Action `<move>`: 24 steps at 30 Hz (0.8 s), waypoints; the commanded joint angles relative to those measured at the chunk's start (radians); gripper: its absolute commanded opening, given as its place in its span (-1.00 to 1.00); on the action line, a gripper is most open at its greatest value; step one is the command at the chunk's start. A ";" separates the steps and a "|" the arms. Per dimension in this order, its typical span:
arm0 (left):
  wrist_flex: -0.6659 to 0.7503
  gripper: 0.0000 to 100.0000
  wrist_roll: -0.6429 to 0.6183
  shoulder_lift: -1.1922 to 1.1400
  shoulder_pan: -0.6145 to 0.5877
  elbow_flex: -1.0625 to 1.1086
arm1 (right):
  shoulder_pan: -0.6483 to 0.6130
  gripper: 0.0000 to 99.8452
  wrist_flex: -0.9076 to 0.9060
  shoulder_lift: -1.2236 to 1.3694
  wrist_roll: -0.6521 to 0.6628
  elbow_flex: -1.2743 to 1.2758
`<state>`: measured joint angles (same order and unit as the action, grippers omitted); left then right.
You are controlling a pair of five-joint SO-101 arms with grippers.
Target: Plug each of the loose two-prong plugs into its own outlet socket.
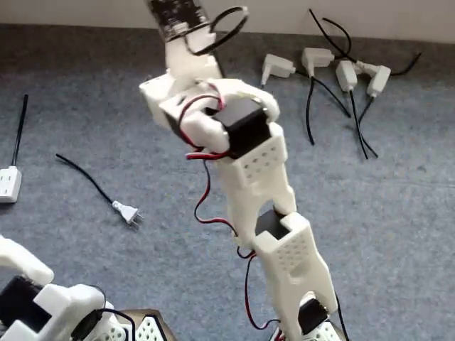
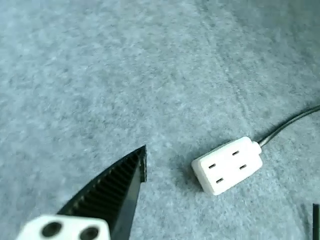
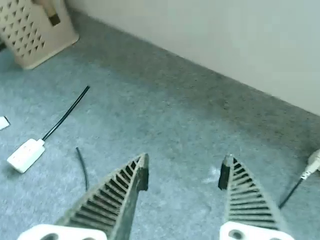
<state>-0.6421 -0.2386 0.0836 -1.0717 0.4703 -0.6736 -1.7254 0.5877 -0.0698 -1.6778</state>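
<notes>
A white outlet socket [image 1: 8, 183] lies at the table's far left edge, also seen as a two-outlet block [image 2: 227, 165] with a black cord. A loose two-prong plug [image 1: 126, 212] on a black cord rests right of it. Several white plugs [image 1: 346, 74] with black cords lie at the back right. My right gripper [image 3: 185, 167] is open and empty above the carpet near the back wall, far from the socket [image 3: 25, 154]. My left gripper [image 2: 227, 185] hovers open over the socket, one black finger [image 2: 120, 190] short of it, holding nothing.
Grey carpet covers the table. The right arm [image 1: 256, 177] stretches from the front centre to the back edge. The left arm's base [image 1: 35, 305] sits at the front left. A beige perforated basket [image 3: 35, 30] stands by the wall.
</notes>
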 commanded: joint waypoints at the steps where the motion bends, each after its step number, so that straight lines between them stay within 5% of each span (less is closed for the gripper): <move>1: 0.017 0.40 0.081 -0.145 0.053 -0.188 | 0.081 -0.54 -0.038 -0.071 0.000 -0.084; 6: 0.005 0.40 0.233 -0.490 0.048 -0.490 | 0.102 -0.54 -0.038 -0.068 0.000 -0.082; 11: -0.210 0.27 0.485 -0.716 0.038 -0.722 | 0.101 -0.54 -0.038 -0.074 0.000 -0.084; 17: -0.476 -0.12 0.674 -0.760 0.067 -0.923 | 0.097 -0.54 -0.036 -0.076 0.000 -0.084; 24: -0.585 -0.31 0.812 -0.757 0.150 -0.974 | 0.097 -0.54 -0.036 -0.077 0.000 -0.084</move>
<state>-1.1930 0.5301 -0.6897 -0.9720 -0.4626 -0.5846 -1.7254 0.5692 -0.0698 -1.6778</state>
